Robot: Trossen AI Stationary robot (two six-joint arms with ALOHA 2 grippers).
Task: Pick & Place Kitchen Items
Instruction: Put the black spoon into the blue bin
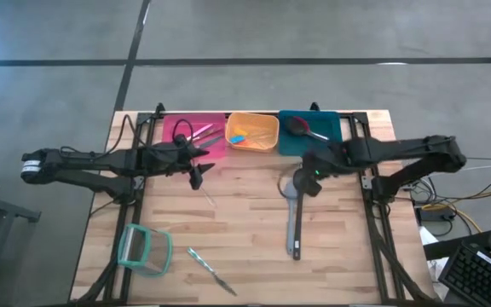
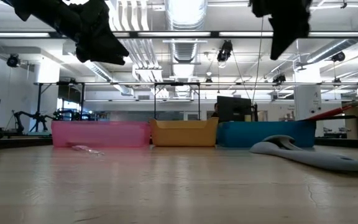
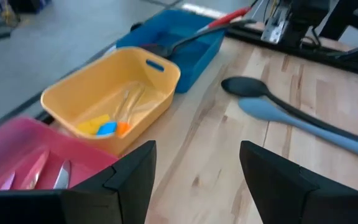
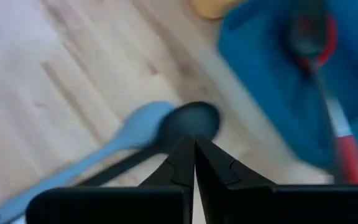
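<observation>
- Wooden table under both my arms; pink bin, orange bin and teal bin line its far edge
- I see the left gripper near the pink bin, jaws released and empty
- right gripper clenched on nothing, above the spoon heads
- grey spoon and black spoon lie side by side right of centre; a knife lies near left, beside the clear container

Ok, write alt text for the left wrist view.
The left arm's open end effector hovers over a wooden table, facing pink, yellow and blue plastic bins. A black spoon and grey spatula lie together nearby.
</observation>
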